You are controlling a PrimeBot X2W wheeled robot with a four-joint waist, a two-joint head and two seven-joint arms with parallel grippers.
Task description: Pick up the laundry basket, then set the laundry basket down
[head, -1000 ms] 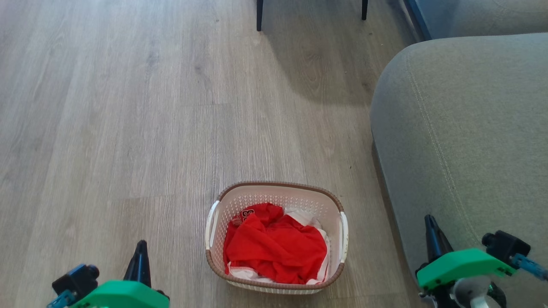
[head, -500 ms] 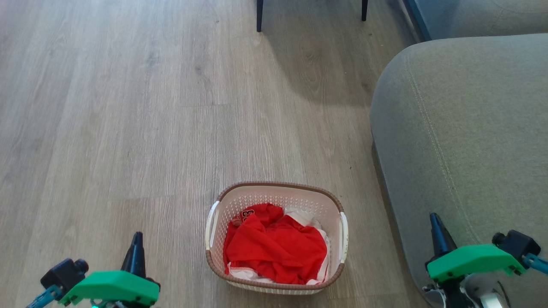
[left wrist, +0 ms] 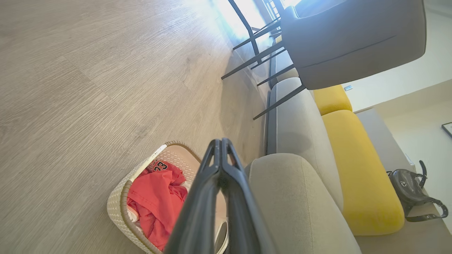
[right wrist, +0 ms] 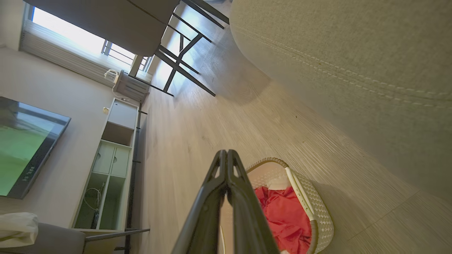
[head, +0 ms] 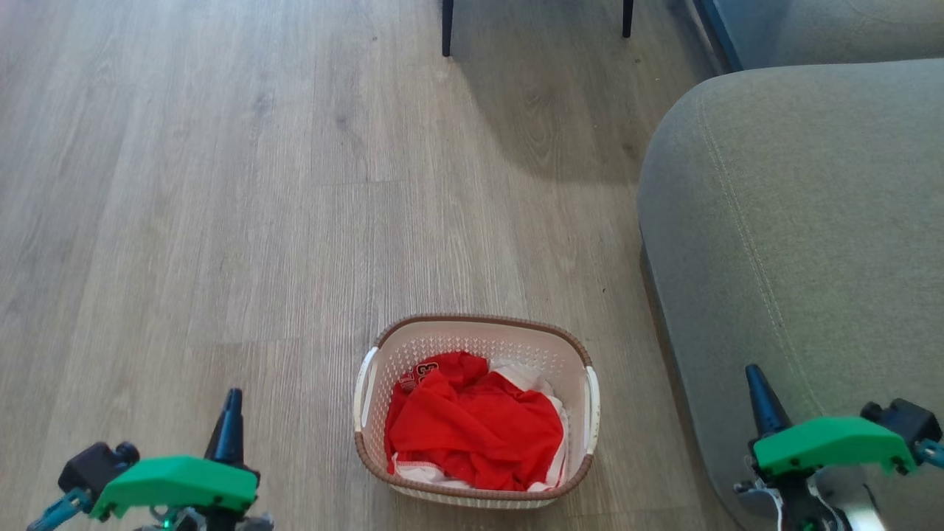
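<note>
The laundry basket [head: 479, 335] stands on the wood floor at the lower middle of the head view, cream-white with a brown rim, white side handles and red and white clothes inside. It also appears as the laundry basket [left wrist: 118, 208] in the left wrist view and the laundry basket [right wrist: 319, 215] in the right wrist view. My left gripper [head: 233, 398] is at the lower left, apart from the basket, with its fingers [left wrist: 221, 144] pressed together and holding nothing. My right gripper [head: 754, 374] is at the lower right in front of the sofa, its fingers [right wrist: 226, 154] likewise shut and holding nothing.
A grey sofa arm [head: 804, 221] rises close to the basket's right side. Dark chair legs [head: 447, 29] stand on the floor far ahead. The left wrist view shows yellow cushions [left wrist: 356, 165] and a dark bag [left wrist: 411, 192]; in the right wrist view a TV [right wrist: 24, 148] and shelf unit [right wrist: 109, 165] line the far wall.
Both grippers have drawn outward in the head view, away from the basket. The basket has not moved.
</note>
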